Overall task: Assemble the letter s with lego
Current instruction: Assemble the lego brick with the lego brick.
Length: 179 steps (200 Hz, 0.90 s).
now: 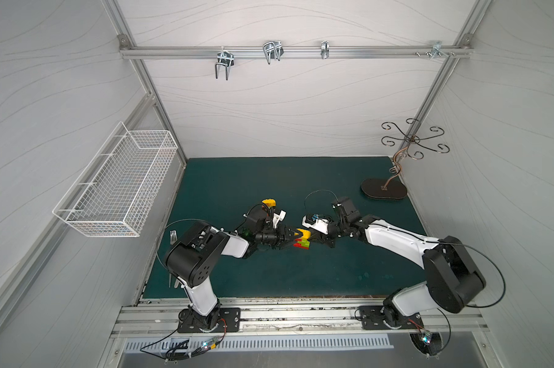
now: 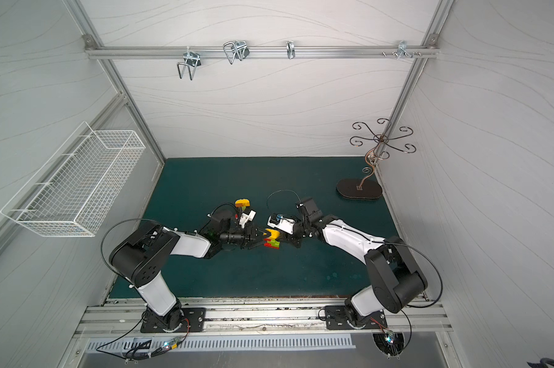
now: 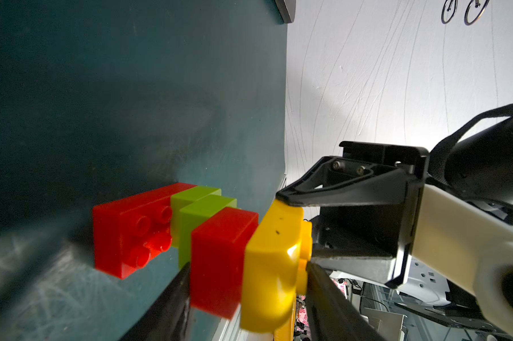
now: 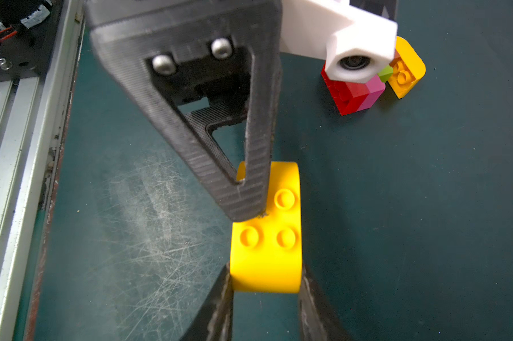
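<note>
A lego stack is upright over the green mat (image 1: pixel 237 191): a red oblong (image 3: pixel 131 233), lime green (image 3: pixel 196 212), a red square (image 3: pixel 219 254) and a yellow round-topped brick (image 3: pixel 273 265). In both top views it sits mid-mat (image 1: pixel 302 243) (image 2: pixel 272 242). My left gripper (image 3: pixel 247 267) (image 1: pixel 293 239) is shut across the red square and the yellow brick's studs. From the opposite side, my right gripper (image 4: pixel 265 274) (image 1: pixel 312 238) is shut on the yellow brick (image 4: pixel 267 251). A second lego cluster (image 1: pixel 268 202) (image 4: pixel 364 94) of red, pink, green and orange-yellow stands behind the left wrist.
A white wire basket (image 1: pixel 119 184) hangs on the left wall. A hook stand with a dark oval base (image 1: pixel 384 189) stands at the mat's back right. A fork (image 1: pixel 173 237) lies by the mat's left edge. An aluminium rail (image 1: pixel 269 315) runs along the front.
</note>
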{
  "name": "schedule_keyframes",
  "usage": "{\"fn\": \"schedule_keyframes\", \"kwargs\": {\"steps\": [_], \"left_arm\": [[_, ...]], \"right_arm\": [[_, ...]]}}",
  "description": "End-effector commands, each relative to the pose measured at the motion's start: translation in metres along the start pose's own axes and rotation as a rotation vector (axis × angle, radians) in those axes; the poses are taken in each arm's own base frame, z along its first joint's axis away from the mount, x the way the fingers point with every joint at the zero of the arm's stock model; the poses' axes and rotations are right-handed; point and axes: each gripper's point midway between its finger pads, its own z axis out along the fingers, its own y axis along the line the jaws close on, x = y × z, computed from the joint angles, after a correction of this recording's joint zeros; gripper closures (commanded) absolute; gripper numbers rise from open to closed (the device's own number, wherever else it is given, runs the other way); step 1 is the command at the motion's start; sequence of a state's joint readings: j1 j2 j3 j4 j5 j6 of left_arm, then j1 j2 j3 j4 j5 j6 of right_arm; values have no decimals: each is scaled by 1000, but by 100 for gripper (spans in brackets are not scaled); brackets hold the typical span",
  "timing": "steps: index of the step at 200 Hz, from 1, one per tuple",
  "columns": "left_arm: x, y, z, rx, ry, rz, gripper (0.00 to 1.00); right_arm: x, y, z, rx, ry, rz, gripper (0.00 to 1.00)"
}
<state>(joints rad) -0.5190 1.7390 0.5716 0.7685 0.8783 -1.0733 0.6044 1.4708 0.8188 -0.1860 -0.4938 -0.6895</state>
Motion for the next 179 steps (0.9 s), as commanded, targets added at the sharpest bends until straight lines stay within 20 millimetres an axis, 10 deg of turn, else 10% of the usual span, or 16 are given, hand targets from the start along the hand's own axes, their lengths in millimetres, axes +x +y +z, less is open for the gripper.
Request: {"fn": "schedule_keyframes", "kwargs": {"steps": [1,106,179], "left_arm": [[-6,-16,4,50,5,60,41],[-6,-13,5,42,10,54,47],[-7,-14,3,29,-4,54,28]], "right_arm": [[7,6,2,-31,43,14,82],[8,7,2,-41,48,13,83],[10,8,1,-40,54,12,83]]}}
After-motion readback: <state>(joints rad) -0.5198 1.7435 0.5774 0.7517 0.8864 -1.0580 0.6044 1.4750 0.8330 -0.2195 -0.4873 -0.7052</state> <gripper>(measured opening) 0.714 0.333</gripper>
